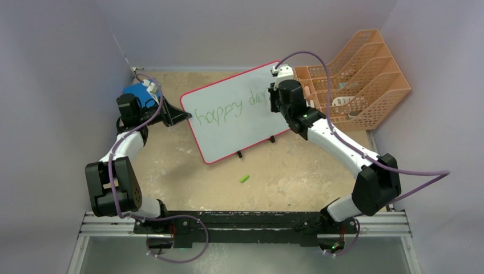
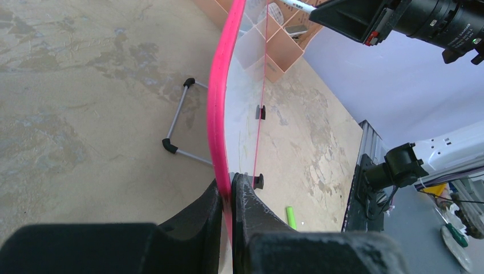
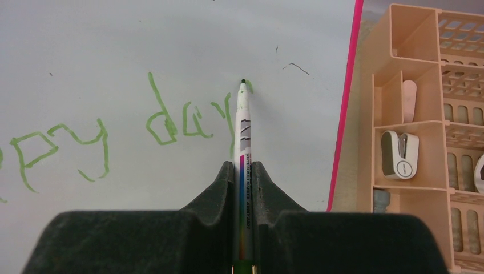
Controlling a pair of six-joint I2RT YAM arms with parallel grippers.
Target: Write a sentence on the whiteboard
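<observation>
The whiteboard [image 1: 228, 134] stands tilted on its feet near the middle of the table [image 1: 297, 171], between the two arms. The left gripper [image 2: 228, 184] is closed on the board's left edge, its fingers pinching the red rim from both sides. The right gripper [image 3: 244, 169] is at the board's right end, clamped on a marker [image 3: 242, 128] that sticks out straight ahead of the fingers. The sentence [image 1: 220, 114] runs in green printed letters across the white face and reads "happy day" so far. The marker's tip sits just past the "y", seemingly touching the surface at a short green stroke. A tan organizer [image 1: 371, 85] stands just beside the board's right edge. A small green cap [image 1: 244, 178] lies on the table in front of the board.
</observation>
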